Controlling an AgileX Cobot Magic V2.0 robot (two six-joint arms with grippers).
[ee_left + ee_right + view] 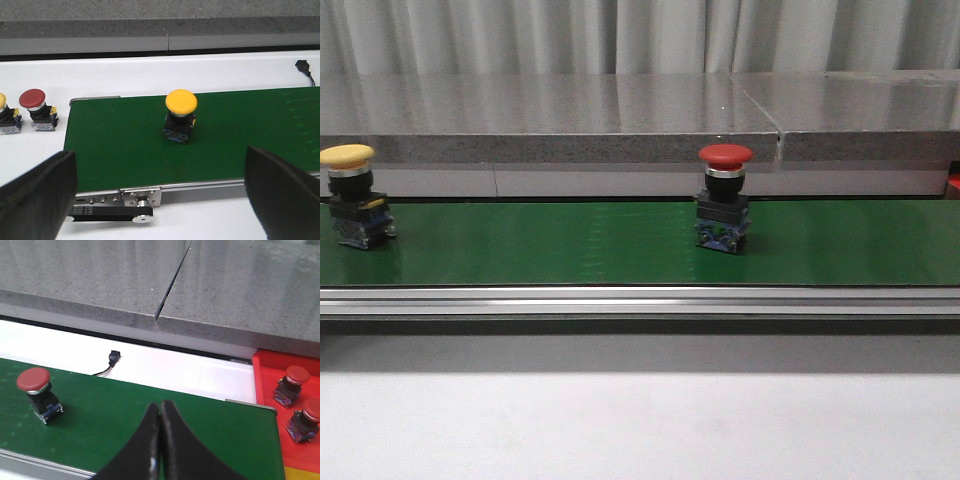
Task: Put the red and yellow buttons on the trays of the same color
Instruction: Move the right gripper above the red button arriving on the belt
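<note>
Left end effector [160, 195] hangs spread wide before the upright yellow button [180, 115] on the green belt [115, 150], right end effector [160, 442] pressed together; it should drop squarely, pinching the black body below the cap

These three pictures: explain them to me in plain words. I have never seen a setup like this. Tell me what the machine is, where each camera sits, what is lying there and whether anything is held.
This is a robot with two arms, each ending in a two-fingered gripper. The front view looks forward over a green conveyor belt. On it stand a yellow button and a red button.

The other two pictures come from cameras on the wrists. The left gripper is open and empty, with the yellow button beyond its fingers. Two more buttons stand on the white table off the belt's end. The right gripper is shut on nothing. A red tray beside the belt already holds two red buttons.
</note>
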